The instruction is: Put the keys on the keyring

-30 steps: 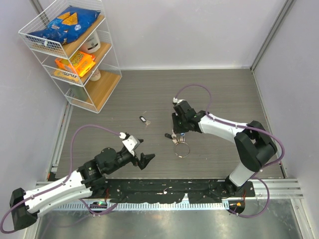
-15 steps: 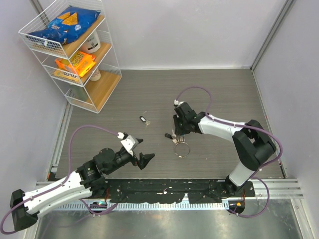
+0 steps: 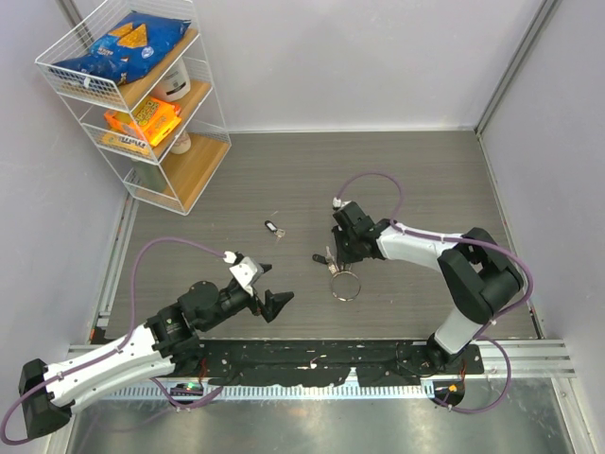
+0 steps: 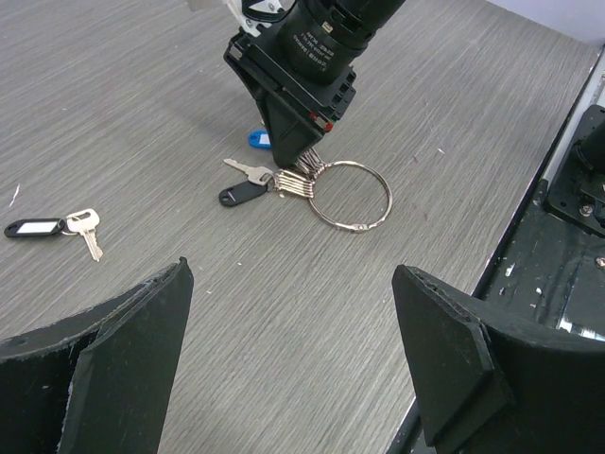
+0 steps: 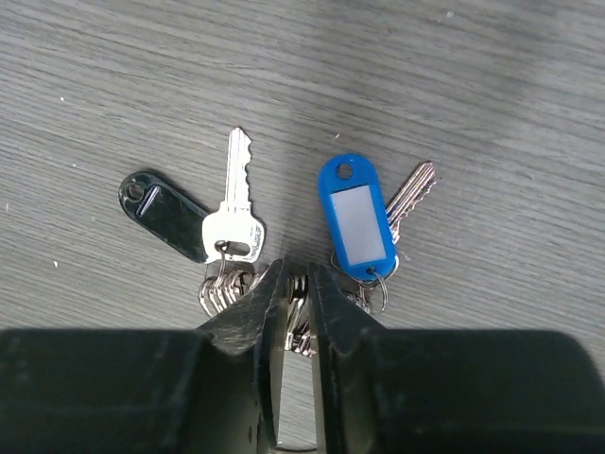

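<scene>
The keyring (image 4: 352, 194) lay flat on the worktop (image 3: 416, 180). Its rim, where the keys' small rings bunched, was pinched between the closed fingertips of the right pincer (image 5: 298, 276). Two keys (image 5: 232, 203) fanned out just beyond those tips, one with a black tag (image 5: 161, 213) and one with a blue tag (image 5: 357, 222). The right arm reached in with its wrist tipped steeply down. A loose tagged key (image 4: 87, 232) lay well apart. The left pincer (image 4: 291, 274) hung low and wide open, holding nothing and facing the keyring.

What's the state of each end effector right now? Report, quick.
Left end effector: open, holding nothing.
Right end effector: closed on the keyring.
</scene>
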{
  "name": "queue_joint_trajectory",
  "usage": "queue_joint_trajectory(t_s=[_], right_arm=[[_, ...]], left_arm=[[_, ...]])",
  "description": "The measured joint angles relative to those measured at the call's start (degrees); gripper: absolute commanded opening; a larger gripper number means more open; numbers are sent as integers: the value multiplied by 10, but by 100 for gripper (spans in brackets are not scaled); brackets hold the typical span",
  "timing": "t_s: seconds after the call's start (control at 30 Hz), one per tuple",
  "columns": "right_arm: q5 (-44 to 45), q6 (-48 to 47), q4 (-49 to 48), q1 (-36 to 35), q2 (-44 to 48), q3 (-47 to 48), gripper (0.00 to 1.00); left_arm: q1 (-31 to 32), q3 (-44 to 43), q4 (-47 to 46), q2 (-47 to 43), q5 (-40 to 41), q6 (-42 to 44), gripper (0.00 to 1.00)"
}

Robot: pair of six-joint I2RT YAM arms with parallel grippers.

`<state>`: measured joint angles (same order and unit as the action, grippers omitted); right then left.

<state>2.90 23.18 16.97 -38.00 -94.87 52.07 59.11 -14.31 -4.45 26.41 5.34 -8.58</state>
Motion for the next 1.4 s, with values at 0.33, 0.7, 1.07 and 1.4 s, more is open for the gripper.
queue_joint_trajectory(t_s=[0.33, 0.7, 1.07, 1.4], right_arm=[[3, 9, -21, 1, 21, -27, 5], [-14, -4, -11, -7, 96, -43, 35], [-10, -22, -10, -37, 128, -64, 45], [31, -4, -13, -31, 121, -68, 29]], left_arm=[[0, 0, 0, 1, 1, 0, 93], [0, 0, 0, 5, 2, 0, 93], [0, 0, 0, 18, 2, 0, 93], [0, 0, 0, 14, 2, 0, 93]])
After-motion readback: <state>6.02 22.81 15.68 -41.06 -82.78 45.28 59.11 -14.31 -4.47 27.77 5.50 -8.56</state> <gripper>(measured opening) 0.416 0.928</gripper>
